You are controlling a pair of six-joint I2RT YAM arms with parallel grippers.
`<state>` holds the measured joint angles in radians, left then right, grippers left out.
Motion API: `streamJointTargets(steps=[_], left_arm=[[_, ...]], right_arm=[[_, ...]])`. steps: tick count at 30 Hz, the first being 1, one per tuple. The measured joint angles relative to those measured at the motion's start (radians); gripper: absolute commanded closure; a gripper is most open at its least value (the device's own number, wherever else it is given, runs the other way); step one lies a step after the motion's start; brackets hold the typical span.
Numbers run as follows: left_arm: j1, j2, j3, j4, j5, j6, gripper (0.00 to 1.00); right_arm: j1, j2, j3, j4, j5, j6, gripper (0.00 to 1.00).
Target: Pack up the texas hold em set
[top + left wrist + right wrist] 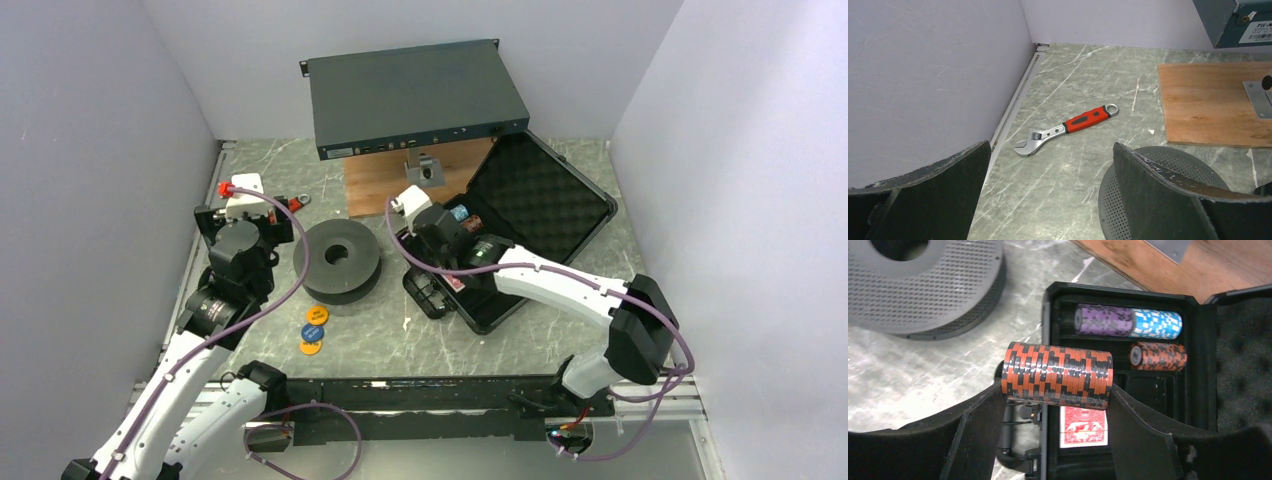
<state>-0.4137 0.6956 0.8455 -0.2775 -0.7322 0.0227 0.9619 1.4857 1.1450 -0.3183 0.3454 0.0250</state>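
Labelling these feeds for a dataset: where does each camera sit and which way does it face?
Top external: above, behind the bases, looking down on the table; both arms show.
Left wrist: low, facing the wrench; open left tool frames it.
Right wrist: above the case; right tool grips the chip stack.
Shared: the spool, in all three.

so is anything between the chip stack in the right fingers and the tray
Nothing visible. The held orange stack hangs over the open case; the compartment beside the shorter orange stack looks empty.
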Motion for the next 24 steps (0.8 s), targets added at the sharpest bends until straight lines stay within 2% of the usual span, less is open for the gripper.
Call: streamJointTargets(steps=[16, 24], left_arm=[[0.0, 0.006, 0.0, -0.001, 0.028, 0.001, 0.01], [0.0, 0.008, 0.0, -0.001, 0.047, 0.001, 0.01]], right_arm=[[-0.263, 0.053, -0.039, 0.082, -0.159, -0.115, 1.0], [-0.317, 0.109, -0.039, 0.092, -0.259, -0.132, 1.0]])
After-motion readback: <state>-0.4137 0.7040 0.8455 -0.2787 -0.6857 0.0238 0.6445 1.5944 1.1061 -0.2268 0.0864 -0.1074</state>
